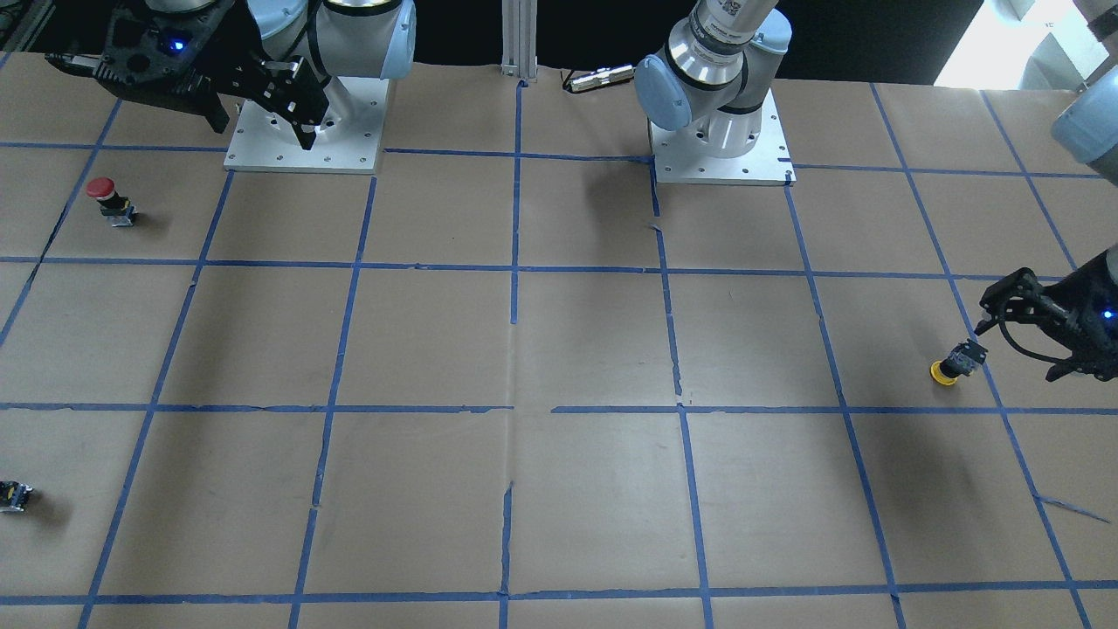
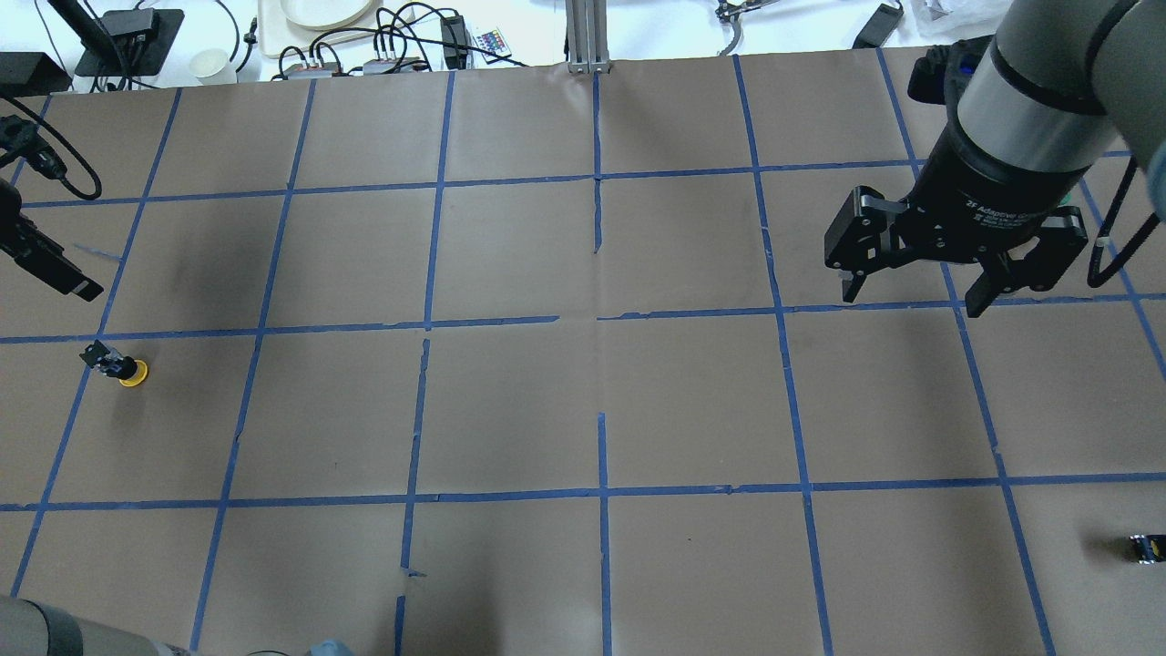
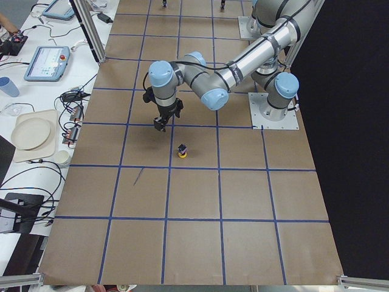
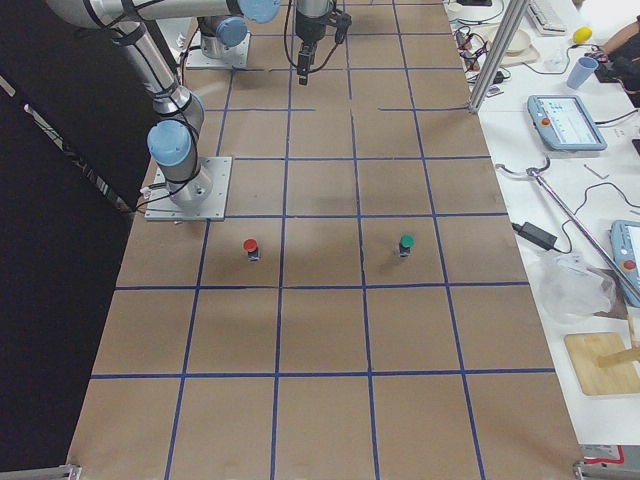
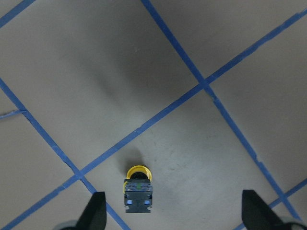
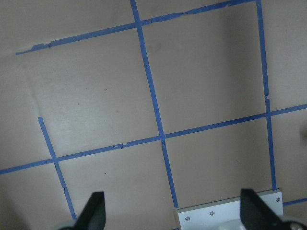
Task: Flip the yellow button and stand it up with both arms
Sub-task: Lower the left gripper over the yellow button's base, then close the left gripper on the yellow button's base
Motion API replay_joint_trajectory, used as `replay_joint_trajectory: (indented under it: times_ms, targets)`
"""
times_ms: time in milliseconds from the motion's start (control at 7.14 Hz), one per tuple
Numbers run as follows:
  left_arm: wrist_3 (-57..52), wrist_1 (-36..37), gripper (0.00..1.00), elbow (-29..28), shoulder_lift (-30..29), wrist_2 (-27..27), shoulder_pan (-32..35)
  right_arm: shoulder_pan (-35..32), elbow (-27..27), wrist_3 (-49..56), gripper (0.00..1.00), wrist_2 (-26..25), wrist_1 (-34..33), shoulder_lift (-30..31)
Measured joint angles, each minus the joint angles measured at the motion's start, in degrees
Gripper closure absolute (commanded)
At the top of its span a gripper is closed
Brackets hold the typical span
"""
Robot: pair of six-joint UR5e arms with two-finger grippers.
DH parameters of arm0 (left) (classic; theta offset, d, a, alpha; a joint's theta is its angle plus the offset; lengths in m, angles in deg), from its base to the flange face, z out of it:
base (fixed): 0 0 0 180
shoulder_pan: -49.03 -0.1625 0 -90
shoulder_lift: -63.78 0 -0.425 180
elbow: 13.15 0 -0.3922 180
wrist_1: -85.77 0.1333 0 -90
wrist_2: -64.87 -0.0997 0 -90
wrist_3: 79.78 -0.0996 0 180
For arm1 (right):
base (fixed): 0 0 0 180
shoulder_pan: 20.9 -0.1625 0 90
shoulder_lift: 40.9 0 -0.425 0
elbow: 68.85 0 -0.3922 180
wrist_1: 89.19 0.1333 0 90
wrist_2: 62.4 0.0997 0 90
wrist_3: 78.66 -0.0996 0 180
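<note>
The yellow button (image 1: 952,364) rests with its yellow cap on the paper and its dark base up, near my left end of the table. It also shows in the overhead view (image 2: 123,366), the exterior left view (image 3: 182,150) and the left wrist view (image 5: 138,187). My left gripper (image 1: 1018,340) is open and empty, hovering just beside and above the button without touching it; in the left wrist view (image 5: 175,215) the button sits nearer one finger. My right gripper (image 2: 911,297) is open and empty, held high over the other half of the table, far from the button.
A red-capped button (image 1: 106,197) stands near the right arm's base plate (image 1: 306,131). A green-capped button (image 4: 406,243) stands further out. The red-capped button's black base shows at the right edge of the overhead view. Blue tape lines grid the brown paper. Clutter lies beyond the far edge.
</note>
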State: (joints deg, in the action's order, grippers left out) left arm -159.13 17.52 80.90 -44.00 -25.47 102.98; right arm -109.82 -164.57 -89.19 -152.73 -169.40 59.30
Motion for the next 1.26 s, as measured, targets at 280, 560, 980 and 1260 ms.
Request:
replay_joint_trajectory:
  times_ms: [280,560,980,1260]
  targets:
    - [-6.5,9.7,0.00,4.9,-2.9,-0.3,-2.0,0.0,0.1,0.1,0.00,0.0,-0.1,0.1]
    - [-7.0,11.8,0.01,9.1,-2.3,-0.3,-2.9,-0.1,0.1,0.1,0.00,0.0,-0.4,0.2]
    - [-4.7,12.6,0.02,11.0,-2.2,-0.5,-3.9,-0.2,0.1,-0.2,0.00,0.5,-0.7,0.2]
    - [-4.4,14.5,0.05,12.0,-2.8,-1.1,-4.2,-0.1,0.3,0.0,0.00,0.7,-0.9,0.2]
